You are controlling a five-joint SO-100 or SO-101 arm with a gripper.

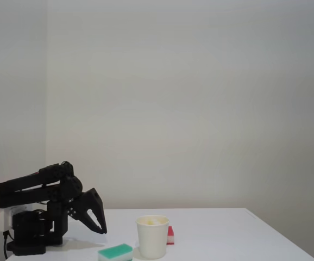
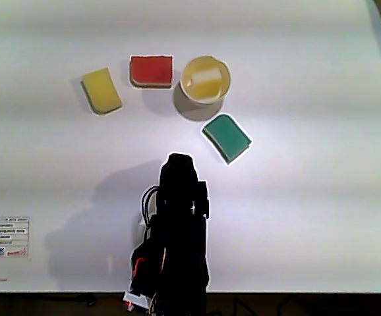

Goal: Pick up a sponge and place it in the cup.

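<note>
Yellow sponge (image 2: 205, 81) lies inside the cup (image 2: 223, 69); the hand (image 1: 101, 228), jaws indistinguishable, should retreat toward 6 o'clock, avoiding the rim.

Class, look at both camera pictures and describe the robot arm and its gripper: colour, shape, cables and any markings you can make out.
The arm is matte black throughout, built from chunky, blocky segments. Its gripper has two tapered, pointed black fingers. In the other view, black cables loop beside the arm, and small red and white parts show near its base. No markings are legible.

White cup (image 2: 225, 90), yellow sponge (image 2: 205, 78), black arm (image 2: 177, 230).
</note>
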